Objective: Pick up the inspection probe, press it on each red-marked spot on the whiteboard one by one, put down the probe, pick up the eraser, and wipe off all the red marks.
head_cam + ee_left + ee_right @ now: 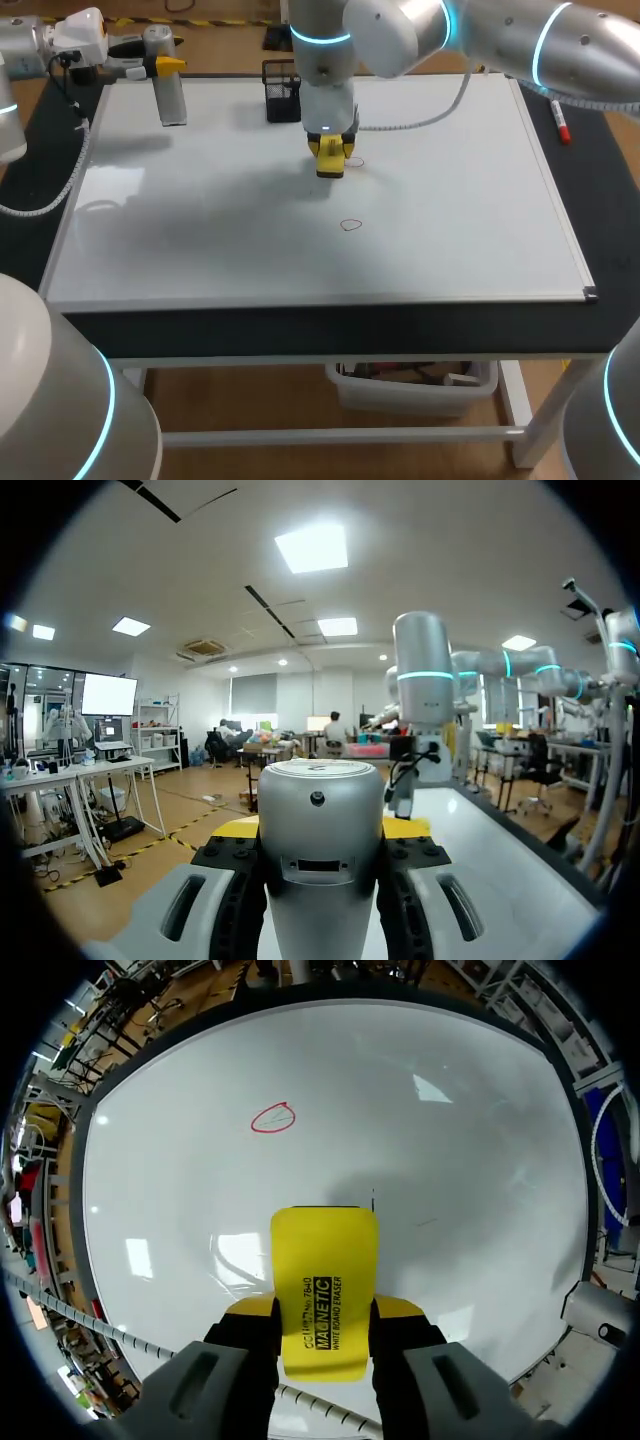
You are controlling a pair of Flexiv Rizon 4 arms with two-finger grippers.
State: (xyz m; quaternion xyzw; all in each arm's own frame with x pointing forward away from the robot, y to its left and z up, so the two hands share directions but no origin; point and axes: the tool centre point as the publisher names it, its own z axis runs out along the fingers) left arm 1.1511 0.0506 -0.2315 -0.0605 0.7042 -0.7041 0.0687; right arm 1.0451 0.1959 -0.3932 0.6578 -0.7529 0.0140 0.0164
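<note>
r tool clamps eraser mid whiteboard; l tool grips probe, far-left edge

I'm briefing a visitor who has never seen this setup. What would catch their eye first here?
The bright yellow eraser, gripped in the right jaws low over the far middle of the whiteboard, stands out most. Next come the red ring drawn nearer the front edge, and the silver probe held upright in the left jaws at the board's far left corner.
</note>
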